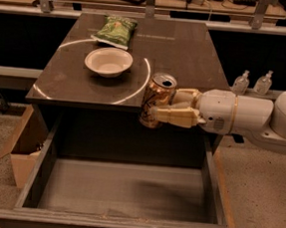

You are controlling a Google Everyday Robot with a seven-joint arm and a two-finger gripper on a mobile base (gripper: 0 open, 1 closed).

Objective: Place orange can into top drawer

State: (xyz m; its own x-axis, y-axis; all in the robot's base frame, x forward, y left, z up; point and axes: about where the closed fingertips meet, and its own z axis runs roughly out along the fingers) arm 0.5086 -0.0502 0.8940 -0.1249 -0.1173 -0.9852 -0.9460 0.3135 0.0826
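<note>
Gripper (166, 108) in from the right, fingers clamped on the orange can (157, 93). It's roughly upright, coppery and mottled, hanging just off the near edge of the dark, smooth tabletop (183, 49), above the open top drawer (118, 223). The drawer is wide and shallow, its flat grey floor in full view. On the tabletop: a round pale bowl (108, 61), with a crinkly green chip bag (115, 31) behind it.

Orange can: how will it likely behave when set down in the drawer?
Probably rigid but dentable: the orange can looks metallic, clamped by the gripper at its side. Its top looks opened, so it may be light. Tall and round, it could tip and roll on the flat bottom of the top drawer.
</note>
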